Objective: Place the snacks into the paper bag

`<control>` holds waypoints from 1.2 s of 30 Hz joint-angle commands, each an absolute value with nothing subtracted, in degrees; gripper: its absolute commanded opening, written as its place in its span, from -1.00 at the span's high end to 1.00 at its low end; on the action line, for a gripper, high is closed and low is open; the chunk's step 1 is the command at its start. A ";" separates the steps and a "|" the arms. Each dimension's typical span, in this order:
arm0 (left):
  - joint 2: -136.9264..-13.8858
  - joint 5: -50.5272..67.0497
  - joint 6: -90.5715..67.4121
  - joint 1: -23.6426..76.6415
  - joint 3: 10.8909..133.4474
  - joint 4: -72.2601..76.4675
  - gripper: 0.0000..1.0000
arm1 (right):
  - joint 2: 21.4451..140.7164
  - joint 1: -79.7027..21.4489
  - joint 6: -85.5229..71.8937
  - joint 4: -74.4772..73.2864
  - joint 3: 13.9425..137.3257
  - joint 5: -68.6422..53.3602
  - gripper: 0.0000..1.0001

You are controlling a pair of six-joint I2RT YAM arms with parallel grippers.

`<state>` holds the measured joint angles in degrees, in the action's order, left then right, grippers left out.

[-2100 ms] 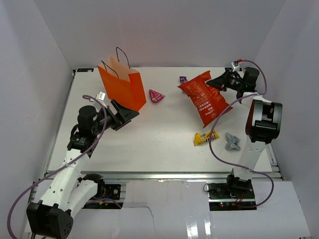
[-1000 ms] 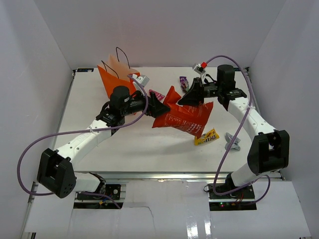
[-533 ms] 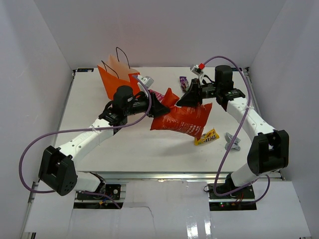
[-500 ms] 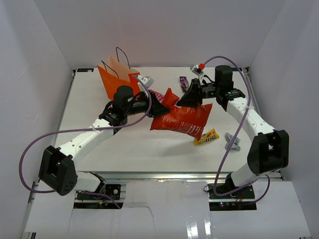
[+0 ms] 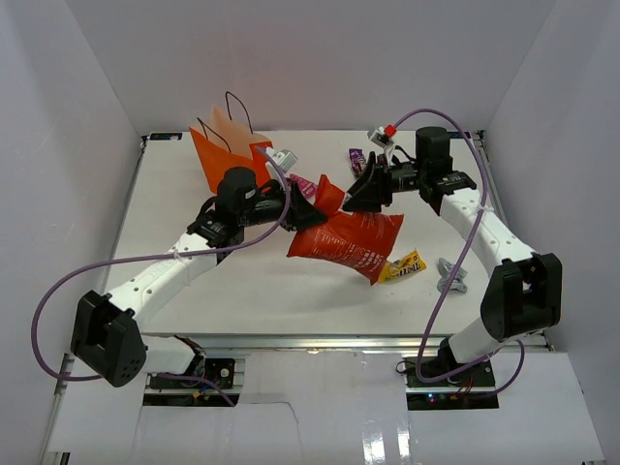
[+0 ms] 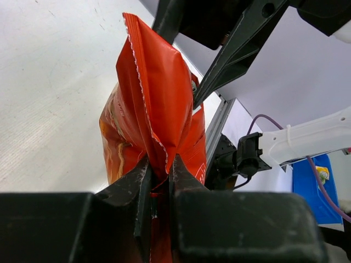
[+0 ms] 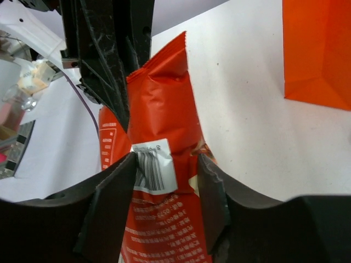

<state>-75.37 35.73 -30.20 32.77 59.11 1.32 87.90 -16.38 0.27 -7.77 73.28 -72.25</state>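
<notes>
The left hand (image 6: 159,164) has just closed. A second ago its jaws stood wide; now they are pinched together on the crimped end of the crisp bag (image 6: 153,93), and the left wrist view shows the red foil squeezed flat between them. The right hand (image 7: 164,164) has done the opposite. It was clamped on the bag until a moment ago; now its jaws stand apart, one on each side of the foil, no longer biting it, though I cannot tell whether they are quite clear of it.

So the bag has passed from right to left. From above it hangs off the left hand (image 5: 306,213) in mid-air, its free end sagging lower toward the worktop (image 5: 242,291) than before, with the right hand (image 5: 368,194) just beside its top edge.

The orange paper bag (image 5: 232,155) stands upright close behind the left arm, so I would judge the left hand well placed to swing the crisp bag (image 5: 349,242) over and into its mouth, once the right hand backs off.

Nothing is in the paper bag that I can see. The yellow sweet (image 5: 402,265), the grey sweet (image 5: 450,276) and the purple sweet (image 5: 356,157) lie loose on the worktop.
</notes>
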 commanded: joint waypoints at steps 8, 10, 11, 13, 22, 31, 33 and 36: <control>-62.93 28.85 -35.77 33.05 56.60 1.06 1.00 | 88.33 -15.04 4.84 -10.72 81.81 -69.61 -0.56; -61.71 25.94 -37.00 33.05 58.26 -2.78 1.00 | 88.68 -13.46 4.31 -10.90 84.54 -66.90 -0.81; -61.35 24.45 -37.09 33.05 59.05 -4.12 1.00 | 89.20 -11.45 3.78 -10.99 85.94 -66.10 -0.85; -60.65 19.44 -37.35 33.05 62.64 -8.41 1.00 | 89.82 -8.98 3.26 -10.99 90.43 -63.39 -0.95; -60.73 -4.44 -36.48 33.05 81.37 -16.25 1.00 | 90.70 2.19 2.29 -11.07 92.13 -53.97 -0.93; -66.79 -24.49 -30.24 33.05 101.85 -14.68 1.00 | 88.59 2.20 4.39 -11.95 84.64 -49.84 -0.93; -67.85 -27.84 -27.78 33.05 104.32 -13.11 1.00 | 88.59 2.20 4.57 -12.13 84.29 -49.31 -0.93; -68.82 -35.05 -24.71 33.05 106.08 -10.82 1.00 | 88.59 2.20 4.57 -12.39 83.67 -48.60 -0.93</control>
<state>-67.59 -25.04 -29.06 32.88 103.68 -14.87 90.76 2.24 3.60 -13.50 84.07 -49.84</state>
